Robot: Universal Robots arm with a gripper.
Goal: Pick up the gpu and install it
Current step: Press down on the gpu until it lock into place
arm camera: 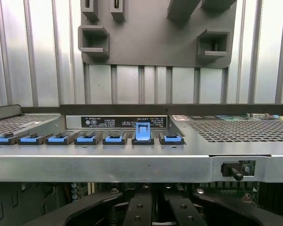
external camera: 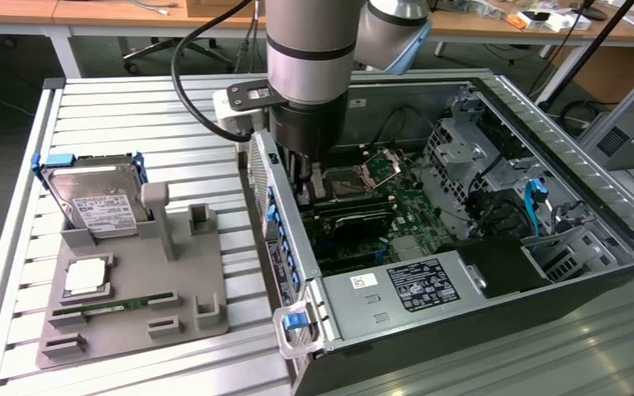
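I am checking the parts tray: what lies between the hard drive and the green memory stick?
A square silver chip lies between the hard drive and the memory stick, in the exterior view.

— What is lying on the counter [external camera: 130, 107]?

— A grey holder tray [external camera: 130, 309] is sitting on its slats, towards the exterior view's left. A silver hard drive [external camera: 96, 202] in a blue frame is standing in its far end, a processor chip [external camera: 86, 276] is lying flat nearer, and a slim green memory stick [external camera: 113, 307] is resting just beside that.

— And further right?

— An open computer case [external camera: 581, 272] is lying there, its green motherboard [external camera: 405, 219] showing — blue slot clips [arm camera: 85, 139] are lining its rear edge.
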